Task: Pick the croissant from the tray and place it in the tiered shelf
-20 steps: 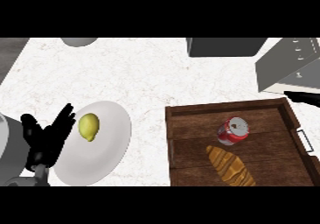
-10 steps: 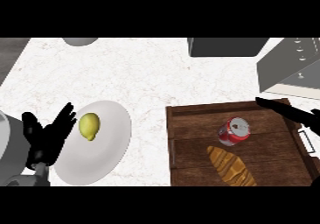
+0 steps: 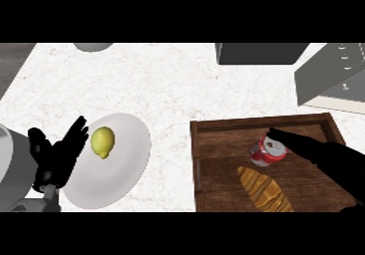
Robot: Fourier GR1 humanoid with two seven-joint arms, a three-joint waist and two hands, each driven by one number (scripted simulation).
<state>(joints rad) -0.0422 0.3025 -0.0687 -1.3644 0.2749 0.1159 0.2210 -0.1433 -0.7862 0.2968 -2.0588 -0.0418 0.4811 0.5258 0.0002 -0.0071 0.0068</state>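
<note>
The croissant (image 3: 265, 190), golden brown and elongated, lies in the near part of the dark wooden tray (image 3: 215, 130). A red soda can (image 3: 268, 152) stands upright just beyond it in the same tray. My right hand (image 3: 329, 160) stretches in from the right over the tray, fingers straight, fingertips next to the can and slightly above and right of the croissant. It holds nothing. The grey tiered shelf (image 3: 336, 77) stands at the back right. My left hand (image 3: 57, 154) rests open at the left edge, fingers up, beside a white plate.
A white plate (image 3: 115, 172) with a yellow lemon (image 3: 102, 142) sits left of the tray on the marble counter. A dark grey box (image 3: 259, 52) stands at the back centre and a grey bowl (image 3: 93, 46) at the back left.
My right hand has moved leftward and nearer, from the tray's right rim to above the tray beside the can. The left hand, can and croissant have not moved.
</note>
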